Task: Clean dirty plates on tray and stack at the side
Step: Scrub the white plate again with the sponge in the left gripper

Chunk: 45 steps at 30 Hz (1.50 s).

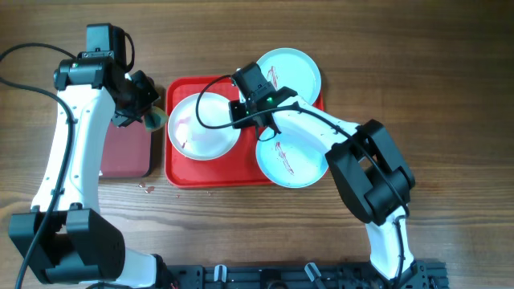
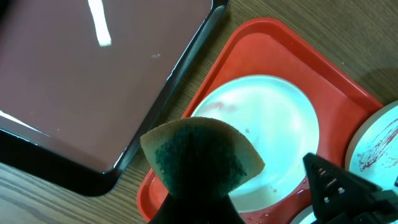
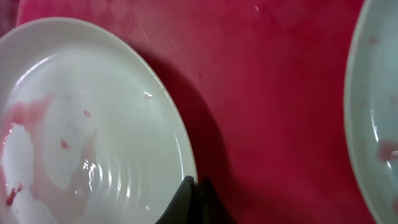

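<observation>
The white plate [image 1: 202, 126] lies in the left half of the red tray [image 1: 250, 175] and carries pink smears. My right gripper [image 1: 241, 108] is shut on its right rim; the right wrist view shows the fingers [image 3: 194, 194] pinching the rim of the plate [image 3: 81, 130]. One pale blue plate [image 1: 289, 72] overlaps the tray's far right corner. Another pale blue plate [image 1: 291, 159] overlaps its near right edge. Both have dark scribble stains. My left gripper [image 1: 144, 112] is shut on a yellow-and-green sponge [image 2: 202, 155], held above the tray's left edge beside the white plate [image 2: 267, 130].
A smaller black-rimmed maroon tray [image 1: 124, 148] lies left of the red tray, under my left arm. A few red drops [image 1: 146, 189] mark the wooden table in front of it. Cables run over the table at the far left.
</observation>
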### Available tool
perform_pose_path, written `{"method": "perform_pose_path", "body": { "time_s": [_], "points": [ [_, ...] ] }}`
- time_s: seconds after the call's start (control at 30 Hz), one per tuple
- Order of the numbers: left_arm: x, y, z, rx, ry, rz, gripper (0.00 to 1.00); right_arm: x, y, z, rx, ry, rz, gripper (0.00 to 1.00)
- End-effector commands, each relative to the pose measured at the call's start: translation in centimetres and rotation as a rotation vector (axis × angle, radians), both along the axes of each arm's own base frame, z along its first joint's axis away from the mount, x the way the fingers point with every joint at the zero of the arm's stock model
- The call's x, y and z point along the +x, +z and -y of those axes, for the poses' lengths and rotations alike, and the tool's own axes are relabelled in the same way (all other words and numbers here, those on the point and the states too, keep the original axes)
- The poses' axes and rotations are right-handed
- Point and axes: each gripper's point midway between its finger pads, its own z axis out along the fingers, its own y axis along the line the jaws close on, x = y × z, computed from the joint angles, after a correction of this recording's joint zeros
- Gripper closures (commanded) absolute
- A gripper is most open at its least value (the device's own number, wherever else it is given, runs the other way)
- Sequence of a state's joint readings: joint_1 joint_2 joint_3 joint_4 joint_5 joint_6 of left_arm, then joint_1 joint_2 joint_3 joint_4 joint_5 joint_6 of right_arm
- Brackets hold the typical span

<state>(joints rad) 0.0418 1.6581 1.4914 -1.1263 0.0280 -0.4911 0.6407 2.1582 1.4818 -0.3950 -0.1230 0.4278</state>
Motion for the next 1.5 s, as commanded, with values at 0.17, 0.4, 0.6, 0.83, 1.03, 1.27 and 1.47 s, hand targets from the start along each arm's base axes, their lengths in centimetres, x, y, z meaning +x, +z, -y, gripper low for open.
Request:
{"method": "perform_pose_path", "body": {
  "time_s": [0.17, 0.4, 0.6, 0.83, 1.03, 1.27, 1.47],
  "points": [
    [-1.5, -5.2, 3.6, -0.007, -0.104, -0.067, 0.96, -2.2, -2.4, 2.8, -0.059, -0.275, -0.187, 0.96],
    [0.0, -10.4, 6.6, 0.007, -0.204, 0.074, 0.96, -2.4, -2.2, 2.1, -0.04, -0.212, -0.181, 0.96],
    [-1.4, -14.4, 5.0, 0.131, -0.321, 0.095, 0.96, -2.3, -2.2, 2.1, -0.04, -0.204, -0.177, 0.96],
    [1.0, -15.9, 4.8, 0.181, -0.352, 0.204, 0.96, -2.3, -2.2, 2.1, -0.045, -0.191, -0.172, 0.96],
    [2.2, -19.0, 4.5, 0.204, -0.332, 0.206, 0.96, -2.4, -2.2, 2.1, -0.047, -0.188, -0.173, 0.96],
    [7.1, -15.5, 4.5, 0.301, -0.382, 0.442, 0.96, -2.7, -2.2, 1.6, -0.046, -0.175, -0.169, 0.96],
    [8.1, -14.6, 4.7, 0.355, -0.469, 0.489, 0.96, -2.6, -2.1, 1.4, -0.04, -0.174, -0.163, 0.96]
  ]
}}
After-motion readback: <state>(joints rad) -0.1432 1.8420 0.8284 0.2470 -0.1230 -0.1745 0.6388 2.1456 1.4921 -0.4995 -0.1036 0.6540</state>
